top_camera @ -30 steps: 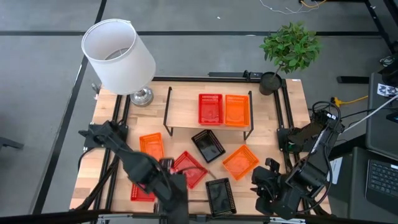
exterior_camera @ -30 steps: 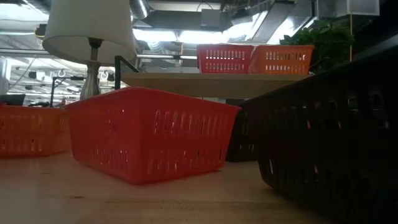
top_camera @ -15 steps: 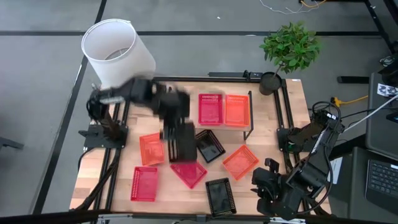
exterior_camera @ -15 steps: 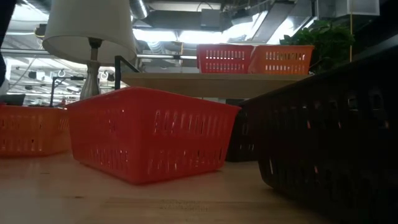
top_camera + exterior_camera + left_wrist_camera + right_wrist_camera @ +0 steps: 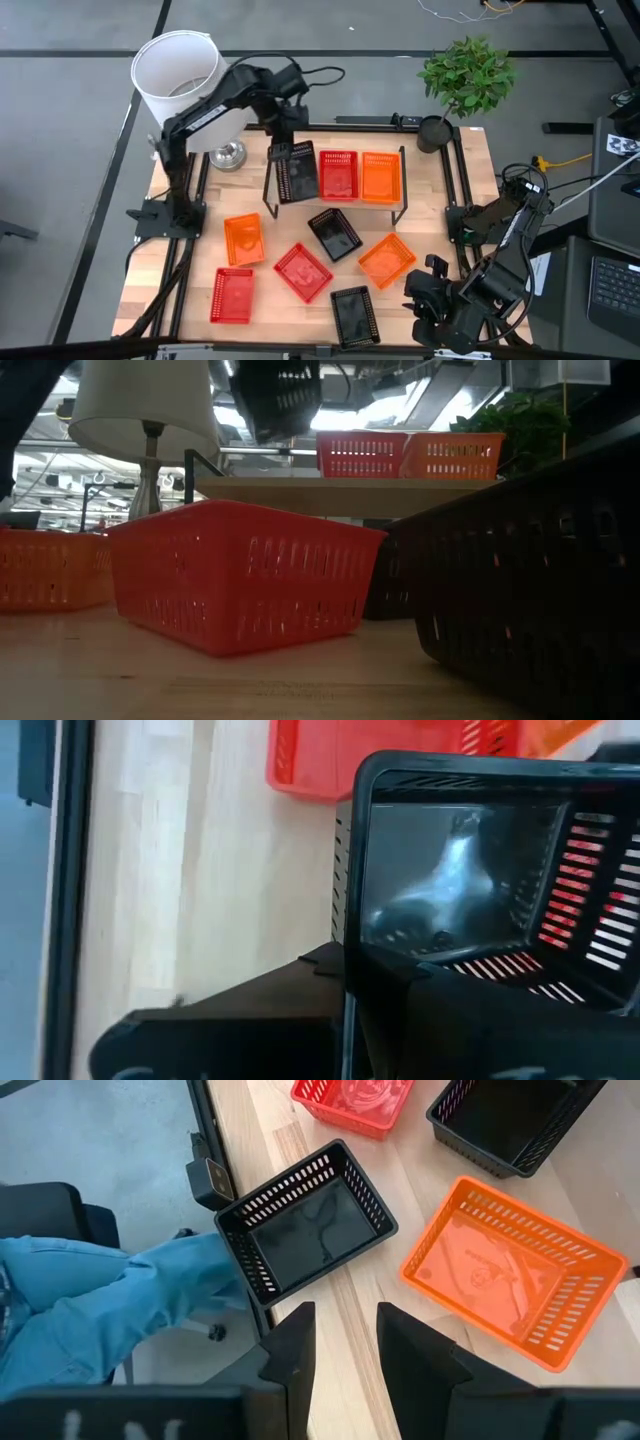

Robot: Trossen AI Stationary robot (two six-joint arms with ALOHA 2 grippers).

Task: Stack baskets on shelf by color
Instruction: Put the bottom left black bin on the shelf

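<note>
While the right gripper [image 5: 345, 1342] waits off the table's near right corner with its fingers apart and nothing between them, the left gripper [image 5: 287, 130] reaches over the far left part of the shelf [image 5: 283, 195], clamped shut on a black basket [image 5: 297, 172]. That basket hangs tilted above the shelf's left section, just beside the red basket [image 5: 338, 175] sitting on the shelf. An orange basket [image 5: 381, 177] sits touching the red one on its right. In the low view the held black basket [image 5: 278, 395] is up in the air above the shelf board [image 5: 330, 487], not resting on it.

Rest on the table [image 5: 200, 300]: orange basket [image 5: 244, 240] left of centre, red basket [image 5: 232, 296] near the front left, another red basket [image 5: 303, 272] in the middle, black basket [image 5: 334, 234] under the shelf's front edge, orange basket [image 5: 386, 260] to the right, black basket [image 5: 354, 315] at the near edge. Lamp [image 5: 188, 88] at the far left corner, potted plant [image 5: 465, 78] at the far right. In the right wrist view a person's leg in blue jeans [image 5: 110, 1310] shows beside the table.
</note>
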